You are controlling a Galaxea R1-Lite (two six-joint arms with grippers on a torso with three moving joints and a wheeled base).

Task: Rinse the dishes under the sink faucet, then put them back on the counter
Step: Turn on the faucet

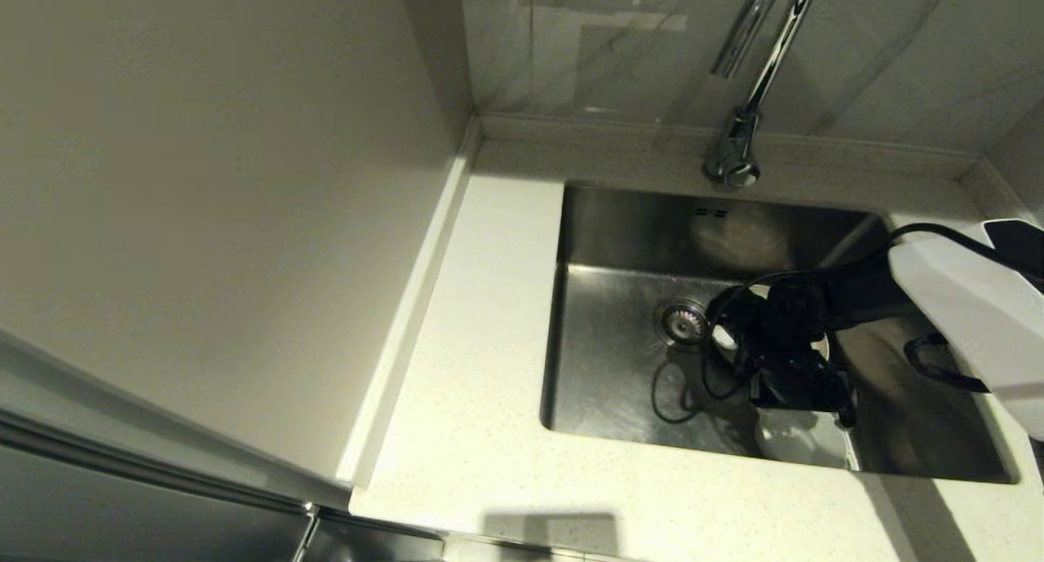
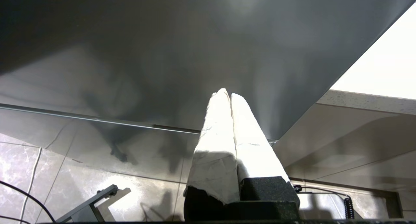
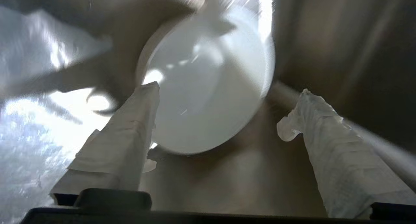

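Inside the sink [image 1: 620, 366], my right gripper [image 1: 816, 411] hangs just over a small white bowl [image 1: 803, 438] that rests by the front wall. In the right wrist view the bowl [image 3: 208, 87] lies between and beyond the wrapped fingers [image 3: 130, 139], which are spread wide and open around nothing. Under the wrist a white plate rim [image 1: 728, 339] peeks out, mostly hidden by the arm. The chrome faucet [image 1: 763, 64] rises behind the basin. My left gripper [image 2: 227, 94] is parked low beside a dark cabinet front, with its fingers pressed together.
The round drain [image 1: 681, 321] sits left of the gripper, with a black cable loop hanging near it. Pale speckled counter [image 1: 489, 382] surrounds the basin, bounded by a wall on the left and a low backsplash rim [image 1: 620, 130] behind.
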